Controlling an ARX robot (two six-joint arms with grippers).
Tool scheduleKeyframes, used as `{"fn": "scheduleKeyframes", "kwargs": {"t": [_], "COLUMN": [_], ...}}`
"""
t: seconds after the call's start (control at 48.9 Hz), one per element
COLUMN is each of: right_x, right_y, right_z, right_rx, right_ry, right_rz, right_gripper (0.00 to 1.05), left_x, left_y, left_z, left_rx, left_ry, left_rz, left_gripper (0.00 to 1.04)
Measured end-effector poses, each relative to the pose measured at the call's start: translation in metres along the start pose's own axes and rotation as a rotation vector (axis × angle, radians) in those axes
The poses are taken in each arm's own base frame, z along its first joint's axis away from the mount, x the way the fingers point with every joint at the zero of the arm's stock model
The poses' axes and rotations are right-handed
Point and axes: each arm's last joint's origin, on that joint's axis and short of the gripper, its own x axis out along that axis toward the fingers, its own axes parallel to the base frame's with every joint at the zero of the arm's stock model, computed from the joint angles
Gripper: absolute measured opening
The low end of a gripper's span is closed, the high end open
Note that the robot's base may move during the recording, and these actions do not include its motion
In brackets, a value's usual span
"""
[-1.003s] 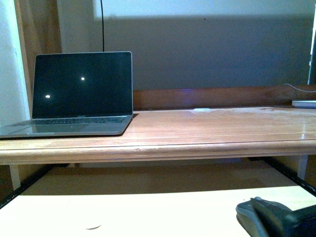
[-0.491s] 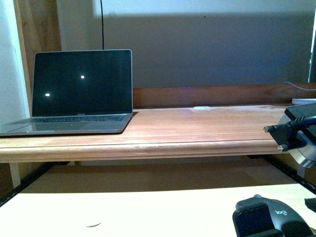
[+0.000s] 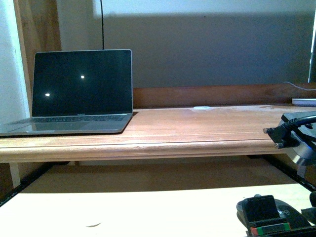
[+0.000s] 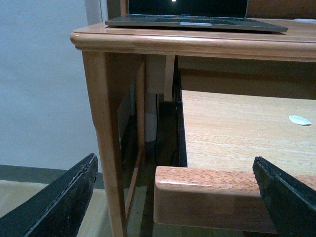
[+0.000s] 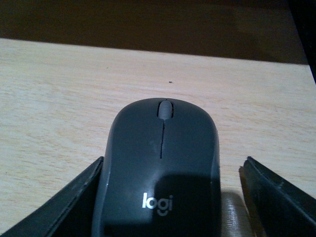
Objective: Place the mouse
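1. The right gripper [image 5: 174, 160] holds its fingers [image 5: 64, 202] spread wide on either side of the mouse [image 5: 163, 163]. One finger is just beside its flank, and the other stands off with bare wood between, so nothing is clamped.
2. The left gripper [image 4: 174, 159] also gapes wide and holds nothing. It hangs off the desk corner, below the laptop [image 3: 81, 91].
3. The mouse lies flat on the pale pull-out shelf [image 3: 123, 212], lower than the laptop and far to its right.
4. The laptop stands open with a dark screen on the reddish desk top [image 3: 197, 128]. A grey wall [image 3: 212, 49] rises behind it.
5. Compared with half a second ago, the right arm [image 3: 296, 138], far right of the laptop, hangs slightly lower. The gripper's dark block now covers more of the mouse.
6. The mouse's rear is cut off in the right wrist view. I cannot tell whether the nearer finger touches it.
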Motion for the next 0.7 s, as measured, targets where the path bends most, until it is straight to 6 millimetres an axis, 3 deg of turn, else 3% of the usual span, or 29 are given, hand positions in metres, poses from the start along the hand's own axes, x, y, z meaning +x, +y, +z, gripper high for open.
{"fn": "scheduleKeyframes", "kwargs": {"t": [0.102, 0.164, 0.45, 0.512, 0.696], "right_x": [0.0, 0.0, -0.01, -0.018, -0.042], "right_y": [0.0, -0.001, -0.011, -0.015, -0.02], "right_z": [0.0, 0.0, 0.011, 0.02, 0.07], "right_rx": [0.0, 0.002, 0.029, 0.041, 0.074], "right_ry": [-0.001, -0.003, -0.055, -0.086, -0.231], "right_rz": [0.002, 0.0, -0.039, -0.054, -0.056], "right_gripper": [0.6, 0.56, 0.55, 0.55, 0.55], "left_x": [0.0, 0.0, 0.0, 0.0, 0.0], "left_y": [0.0, 0.0, 0.0, 0.0, 0.0], "left_z": [0.0, 0.0, 0.0, 0.0, 0.0], "left_rx": [0.0, 0.0, 0.0, 0.0, 0.0], "left_ry": [0.0, 0.0, 0.0, 0.0, 0.0], "left_rz": [0.0, 0.0, 0.0, 0.0, 0.0], "left_gripper": [0.97, 0.97, 0.97, 0.97, 0.97]}}
